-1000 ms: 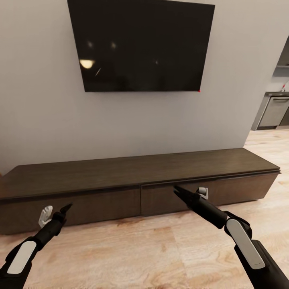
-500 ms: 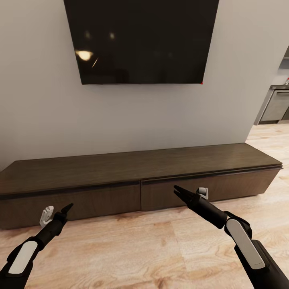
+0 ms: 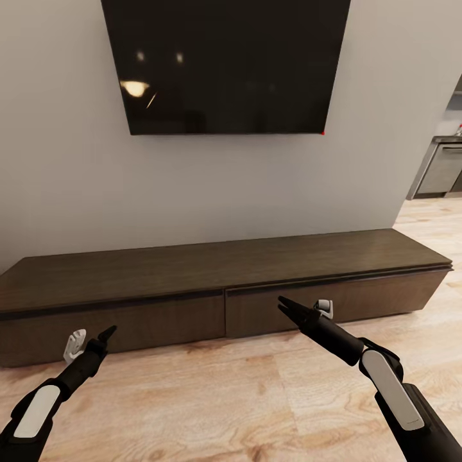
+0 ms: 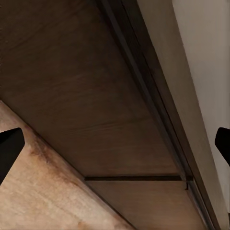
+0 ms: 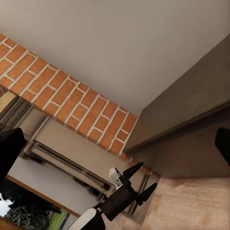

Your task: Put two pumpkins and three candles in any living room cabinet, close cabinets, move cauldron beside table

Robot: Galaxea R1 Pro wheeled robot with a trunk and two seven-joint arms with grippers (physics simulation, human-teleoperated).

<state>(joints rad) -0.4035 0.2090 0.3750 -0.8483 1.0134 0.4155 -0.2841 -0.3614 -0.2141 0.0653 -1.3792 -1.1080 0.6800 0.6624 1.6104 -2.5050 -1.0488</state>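
Both end effectors hang empty in front of me. My left end effector (image 3: pixel 96 339) sits at about 8 o'clock in the head view, near the left front panel of the cabinet (image 3: pixel 218 269), with its fingers spread wide; in the left wrist view the 2 dark fingertips (image 4: pixel 9 148) stand far apart at opposite edges. My right end effector (image 3: pixel 305 311) sits at about 4 o'clock, close to the right front panel, and its fingers look wide apart too, judging by the tips at the edges of the right wrist view.

That low dark brown cabinet runs along the wall from 9 o'clock to 3 o'clock, under a black television (image 3: pixel 224 64) at 12 o'clock. Its 2 flat fronts look shut, with a thin seam between them near the middle. Its top is bare. A wooden floor (image 3: pixel 212 398) lies at 6 o'clock.

The right wrist view looks past the cabinet's edge to a strip of brick wall (image 5: pixel 72 100), with my left end effector small in the distance.

As for progress, I judge that little is settled: I see no pumpkins, candles or cauldron at the cabinet, and I hold nothing. What seems next is to open a front, then fetch the 5 small things and move the cauldron.
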